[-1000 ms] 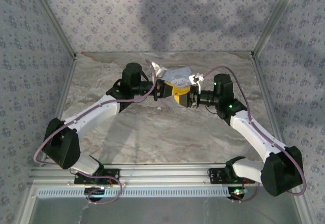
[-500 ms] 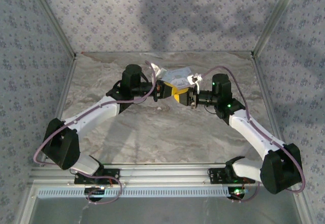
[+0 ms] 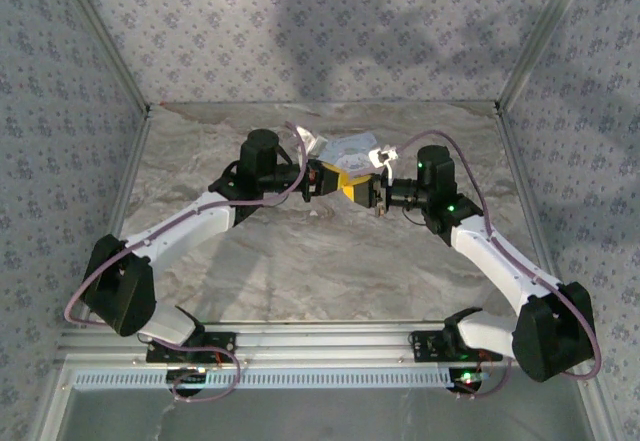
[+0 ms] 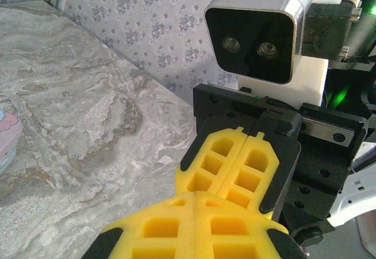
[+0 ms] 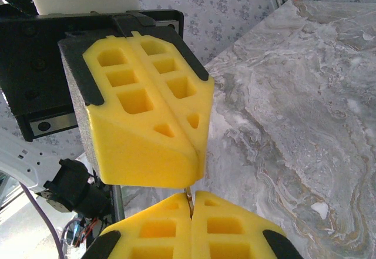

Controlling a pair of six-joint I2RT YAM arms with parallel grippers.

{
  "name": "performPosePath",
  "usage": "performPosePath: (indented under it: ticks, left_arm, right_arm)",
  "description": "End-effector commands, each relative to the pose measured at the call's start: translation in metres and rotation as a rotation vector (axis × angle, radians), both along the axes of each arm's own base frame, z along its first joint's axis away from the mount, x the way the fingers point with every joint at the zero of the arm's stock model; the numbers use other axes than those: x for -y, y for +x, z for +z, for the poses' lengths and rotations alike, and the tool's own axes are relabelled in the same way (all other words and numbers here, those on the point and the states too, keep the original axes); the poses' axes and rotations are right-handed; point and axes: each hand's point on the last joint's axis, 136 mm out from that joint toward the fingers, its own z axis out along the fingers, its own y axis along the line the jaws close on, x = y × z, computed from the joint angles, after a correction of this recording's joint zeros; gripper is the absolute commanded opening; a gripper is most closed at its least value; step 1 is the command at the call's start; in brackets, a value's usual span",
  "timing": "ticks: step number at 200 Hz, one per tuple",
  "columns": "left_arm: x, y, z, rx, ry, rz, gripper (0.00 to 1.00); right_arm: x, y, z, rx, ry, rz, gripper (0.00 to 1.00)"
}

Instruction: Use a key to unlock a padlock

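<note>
Two arms reach over a marble bench (image 3: 300,261) that takes up most of the floor between patterned walls. The left arm (image 3: 190,223) and the right arm (image 3: 500,256) bend inward and meet on the near side of a pale pastel tin (image 3: 348,147), which lies flat on the marble toward the far wall. In the left wrist view the tin's pink rim shows at the frame's edge, off to the far side of the meeting point.

Just in front of the tin, the left pincer (image 4: 194,200) has its yellow foam fingers (image 4: 158,226) pressed together along a thin seam (whether anything sits inside them I cannot tell). The right pincer (image 5: 192,203) faces it tip to tip, the two sets of yellow blocks almost touching and raised off the marble. Its fingers (image 5: 235,226) are also pressed together.

Smallest of all, a thin sliver of pale metal, the key (image 5: 188,196) as far as it can be made out, is pinched in the seam at the right pincer's tip and stands up toward the left pincer's tips, a little nearer than the tin.
</note>
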Motion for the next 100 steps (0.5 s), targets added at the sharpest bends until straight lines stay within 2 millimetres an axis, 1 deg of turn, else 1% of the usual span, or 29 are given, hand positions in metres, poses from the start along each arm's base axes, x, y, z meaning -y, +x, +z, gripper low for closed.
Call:
performPosePath:
  ticks: [1, 24, 40, 50, 100]
  left_arm:
    - [-0.0041, -0.0016, 0.0261, 0.071, -0.051, 0.018, 0.0]
    - [-0.0035, -0.0019, 0.0258, 0.069, -0.051, 0.015, 0.0]
    - [-0.0039, -0.0012, 0.0272, 0.072, -0.054, 0.018, 0.0]
    - [-0.0035, -0.0021, 0.0272, 0.071, -0.054, 0.015, 0.0]
    - [-0.0037, -0.002, 0.0268, 0.069, -0.054, 0.016, 0.0]
  right_arm:
    - [-0.0002, -0.0062, -0.0091, -0.031, -0.014, 0.017, 0.05]
    - [-0.0024, -0.0069, -0.0081, -0.029, -0.008, 0.025, 0.08]
    - [-0.0039, -0.0065, -0.0077, -0.03, -0.007, 0.029, 0.14]
    - [-0.0046, -0.0065, -0.0087, -0.032, -0.007, 0.031, 0.15]
    - [-0.0067, -0.006, -0.011, -0.037, -0.01, 0.031, 0.15]
